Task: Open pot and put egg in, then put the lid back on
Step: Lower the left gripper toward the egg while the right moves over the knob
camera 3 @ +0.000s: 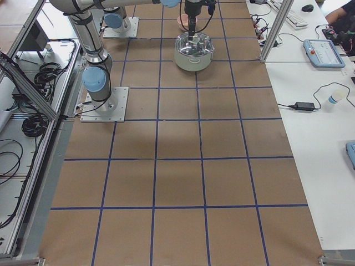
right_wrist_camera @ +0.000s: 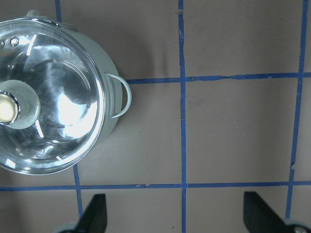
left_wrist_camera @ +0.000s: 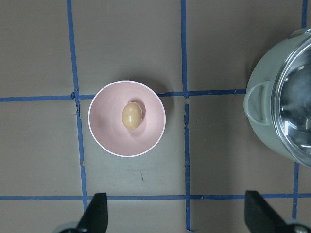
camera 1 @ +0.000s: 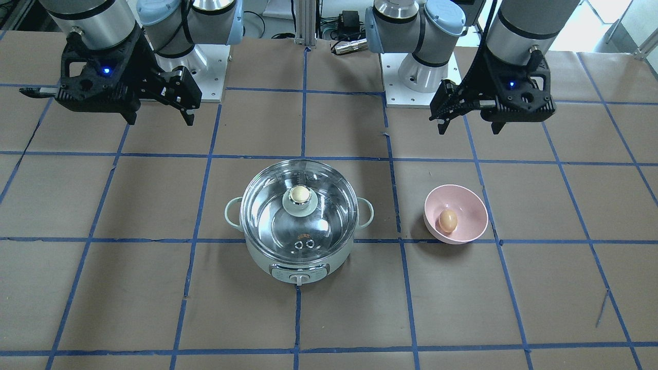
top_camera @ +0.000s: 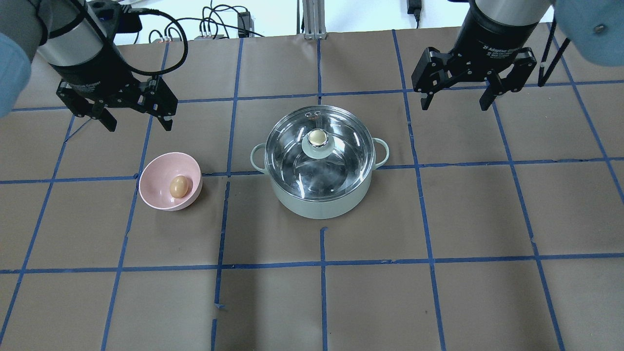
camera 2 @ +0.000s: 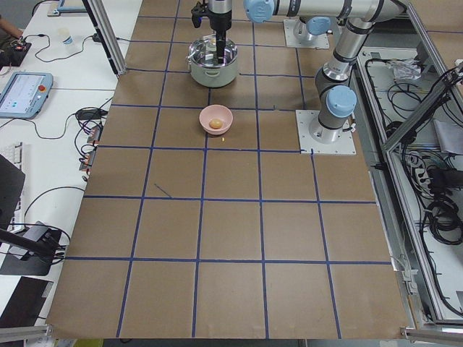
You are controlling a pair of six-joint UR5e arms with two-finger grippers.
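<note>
The mint-green pot (top_camera: 319,202) stands at the table's middle with its glass lid (top_camera: 343,156) on; the lid's cream knob (top_camera: 317,138) is at the centre. The pot also shows in the front view (camera 1: 300,259) and partly in both wrist views (left_wrist_camera: 260,99) (right_wrist_camera: 114,116). The brown egg (top_camera: 179,186) lies in a pink bowl (top_camera: 156,168) to the pot's left; the left wrist view shows the egg (left_wrist_camera: 131,116) too. My left gripper (top_camera: 138,122) hangs open and empty behind the bowl. My right gripper (top_camera: 455,105) hangs open and empty behind and right of the pot.
The table is brown paper with a grid of blue tape lines (top_camera: 321,263). The two arm bases (camera 1: 416,77) stand at the robot's edge of the table. Cables and a metal post (top_camera: 312,19) lie beyond the far edge.
</note>
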